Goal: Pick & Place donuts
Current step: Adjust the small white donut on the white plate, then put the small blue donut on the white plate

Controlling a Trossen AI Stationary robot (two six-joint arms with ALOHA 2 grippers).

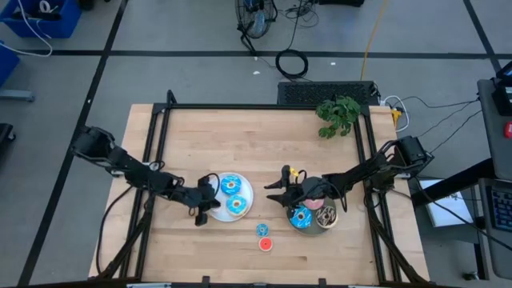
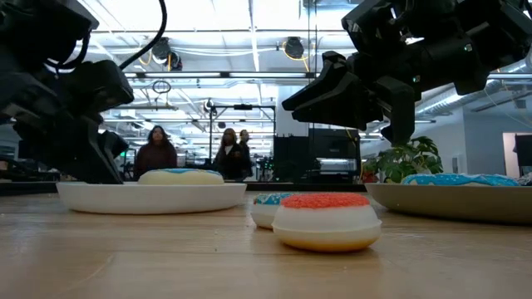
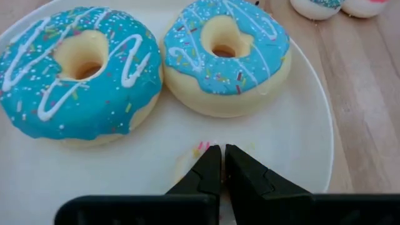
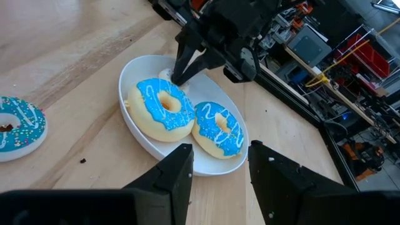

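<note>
Wooden table [image 1: 240, 132] carries a white plate [image 1: 246, 192] with two blue donuts [image 3: 78, 75]. Our left gripper [image 3: 222, 164], pinched closed, touches this plate beside them. Our right gripper [image 4: 219, 165] hangs open nearby. We judge them light, firm; grip across the ring.

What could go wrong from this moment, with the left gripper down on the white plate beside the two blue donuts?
1. The left gripper is shut on a small pale donut at the rim of the white plate; the hold looks shallow, so the donut might slip out when lifted.
2. The two blue-iced donuts lie close ahead of it, and a sweep could push them.
3. The right gripper hangs open nearby, so the arms could meet.
</note>
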